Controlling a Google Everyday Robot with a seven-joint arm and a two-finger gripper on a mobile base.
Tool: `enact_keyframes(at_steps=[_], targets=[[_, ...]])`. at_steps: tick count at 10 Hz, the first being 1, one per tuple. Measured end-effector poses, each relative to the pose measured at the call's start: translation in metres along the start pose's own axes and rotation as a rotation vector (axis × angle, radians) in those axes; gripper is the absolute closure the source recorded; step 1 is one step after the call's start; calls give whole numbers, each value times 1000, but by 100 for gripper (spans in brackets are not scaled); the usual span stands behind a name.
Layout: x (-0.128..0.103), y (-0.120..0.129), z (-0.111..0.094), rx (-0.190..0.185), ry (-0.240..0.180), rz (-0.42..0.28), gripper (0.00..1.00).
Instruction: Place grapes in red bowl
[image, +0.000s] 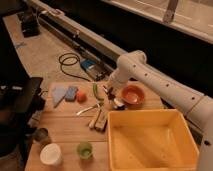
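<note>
The red bowl (133, 95) sits on the wooden table, at its far right, just behind the yellow tub. My gripper (111, 93) hangs from the white arm, pointing down, just left of the bowl and well above the table. A small dark reddish clump, which looks like the grapes (107, 91), shows right at the gripper's tip. It is held in the gripper. Nothing shows inside the bowl.
A big yellow tub (150, 142) fills the front right. A green vegetable (95, 90), an orange ball (81, 96), a blue sponge (71, 93), a spoon (87, 109) and wooden blocks (98, 120) lie left of the gripper. A green cup (84, 149), a white bowl (50, 154) and a grey cup (41, 135) stand at the front left.
</note>
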Motion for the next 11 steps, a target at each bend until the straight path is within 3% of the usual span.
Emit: enact_keyframes(at_steps=[1,4,8,11], targets=[[1,1,0,4,4,7,86],[35,15,-22,38,54,82,86],[109,65,-51,76,103,254,84],[136,85,-33,69,93,363,58]])
